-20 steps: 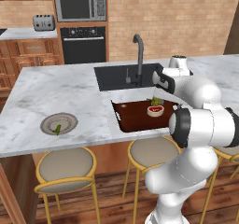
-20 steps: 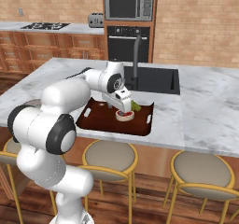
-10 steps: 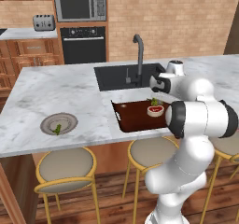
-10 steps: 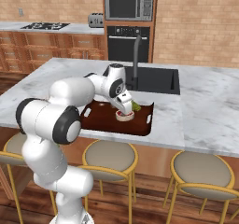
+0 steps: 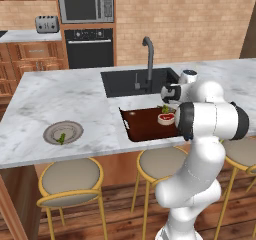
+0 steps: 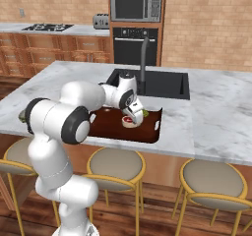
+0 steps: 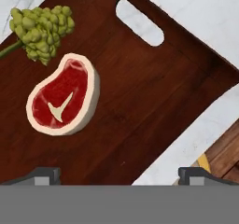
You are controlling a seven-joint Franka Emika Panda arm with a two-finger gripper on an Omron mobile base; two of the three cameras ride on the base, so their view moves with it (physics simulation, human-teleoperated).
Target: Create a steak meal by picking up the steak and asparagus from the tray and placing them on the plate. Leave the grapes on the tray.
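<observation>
Setting: marble kitchen island with a dark sink, stools along the front, brick wall, oven and microwave behind.
Gripper (image 7: 119, 174): fingers spread wide, nothing between them; the two dark tips sit at the bottom of the hand view, left and right. It hangs low over the tray, pointing down at the bare wood.
Gripper, base views: seen at centre-right of the left base view (image 5: 170, 91) and centre of the right base view (image 6: 135, 109), right above the tray's food.
Steak (image 7: 63, 94): flat on the tray, centre-left of the hand view, up and left of the point between the fingertips. Not lined up under the gripper yet.
Steak long axis: runs from lower left to upper right of the hand view, slanted against the line joining the two tips.
Next move (judgement): shift toward the frame's left and up to centre the steak, maybe roll the wrist to close across its narrow side, then lower.
Grapes (image 7: 41, 29): upper left, just beyond the steak, close but apart. Risk of clipping them.
Tray (image 7: 154, 92): dark wood, handle slot at top centre.
Asparagus (image 5: 61, 138): already lying on the plate.
Plate (image 5: 50, 130): lower left of the left base view, well apart from the tray.
</observation>
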